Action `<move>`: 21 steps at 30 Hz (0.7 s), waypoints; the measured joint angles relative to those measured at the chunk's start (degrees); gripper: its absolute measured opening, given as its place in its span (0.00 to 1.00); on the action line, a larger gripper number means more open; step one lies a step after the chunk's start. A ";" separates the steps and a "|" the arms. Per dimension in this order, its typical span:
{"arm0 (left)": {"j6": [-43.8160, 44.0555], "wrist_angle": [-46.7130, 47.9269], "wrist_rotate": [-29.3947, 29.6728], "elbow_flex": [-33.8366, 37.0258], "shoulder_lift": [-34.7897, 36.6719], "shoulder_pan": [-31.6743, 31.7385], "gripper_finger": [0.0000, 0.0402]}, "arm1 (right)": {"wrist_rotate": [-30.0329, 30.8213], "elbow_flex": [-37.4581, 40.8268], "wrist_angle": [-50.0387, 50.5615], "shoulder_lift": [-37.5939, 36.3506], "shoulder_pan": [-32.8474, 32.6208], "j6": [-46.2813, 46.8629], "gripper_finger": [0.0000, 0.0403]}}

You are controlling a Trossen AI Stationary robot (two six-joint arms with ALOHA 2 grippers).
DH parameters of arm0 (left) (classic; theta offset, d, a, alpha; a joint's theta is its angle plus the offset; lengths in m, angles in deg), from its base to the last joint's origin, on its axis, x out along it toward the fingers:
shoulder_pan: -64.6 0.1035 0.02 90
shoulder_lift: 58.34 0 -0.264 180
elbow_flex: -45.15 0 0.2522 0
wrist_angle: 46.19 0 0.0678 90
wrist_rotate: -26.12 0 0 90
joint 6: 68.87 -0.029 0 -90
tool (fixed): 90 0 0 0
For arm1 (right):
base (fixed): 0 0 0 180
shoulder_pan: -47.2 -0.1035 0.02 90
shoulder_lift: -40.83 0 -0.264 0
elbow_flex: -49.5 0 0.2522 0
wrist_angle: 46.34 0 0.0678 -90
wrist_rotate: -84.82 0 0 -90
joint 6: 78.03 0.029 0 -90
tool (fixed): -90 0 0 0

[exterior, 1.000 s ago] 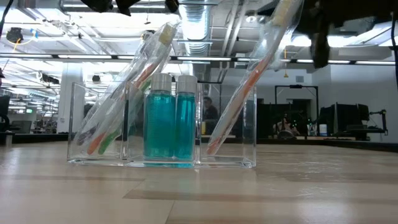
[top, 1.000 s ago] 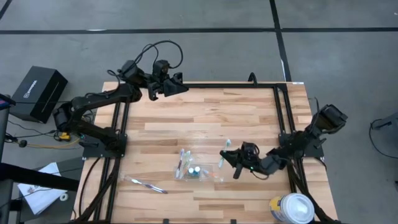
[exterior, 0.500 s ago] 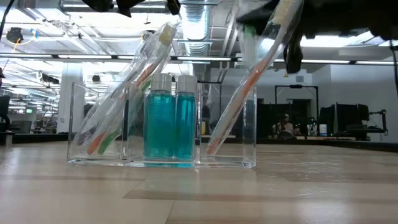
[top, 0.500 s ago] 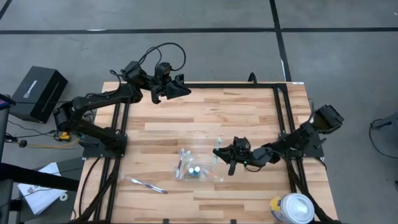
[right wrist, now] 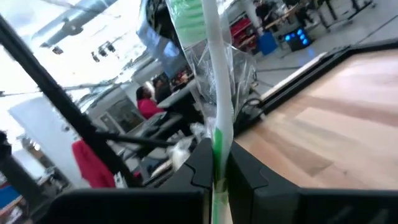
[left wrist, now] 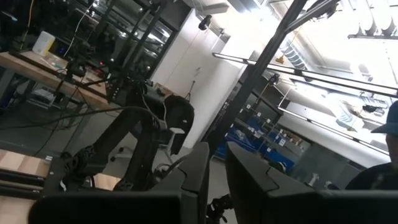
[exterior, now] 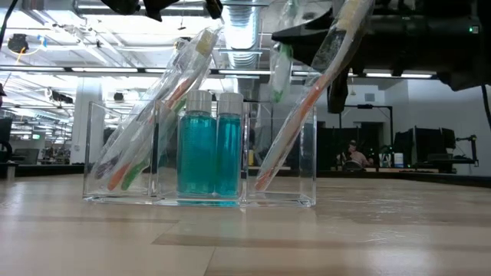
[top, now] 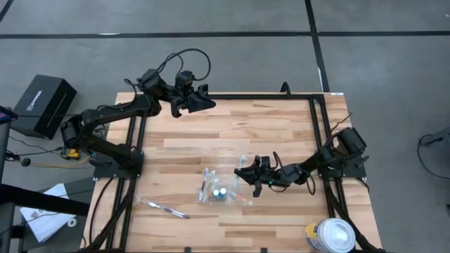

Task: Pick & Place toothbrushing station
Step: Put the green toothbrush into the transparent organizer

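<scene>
The right gripper (top: 244, 173), clamped on a slim green-and-white wrapped toothbrush (right wrist: 213, 81), had travelled leftward over the pale wooden table (top: 281, 126) since a second before, from well right of the clear flat plastic holder (top: 219, 188) to just above its right end. In the low view the green handle end now hung over the holder's (exterior: 199, 201) right compartment, beside the orange-handled toothbrush (exterior: 307, 103) already leaning there. Two teal tubes (exterior: 209, 146) stood in the middle compartment and more brushes (exterior: 157, 100) leaned in the left one. Another wrapped toothbrush (top: 164, 208) lay on the table. The left gripper (top: 200, 98) stayed at the table's far edge, its fingers (left wrist: 198, 171) slightly apart, holding nothing.
</scene>
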 joint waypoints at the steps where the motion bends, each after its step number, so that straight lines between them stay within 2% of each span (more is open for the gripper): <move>1: -0.01 0.02 -0.09 0.00 0.00 0.00 0.12 | -0.74 0.00 0.45 0.00 0.14 0.15 0.03; 12: -0.14 0.42 -0.46 0.00 -0.02 0.00 0.12 | -3.45 0.00 8.27 0.00 0.25 3.00 0.03; 21: -1.57 0.81 -0.44 0.00 -0.02 0.00 0.12 | -6.96 0.00 9.95 -0.02 1.68 2.34 0.03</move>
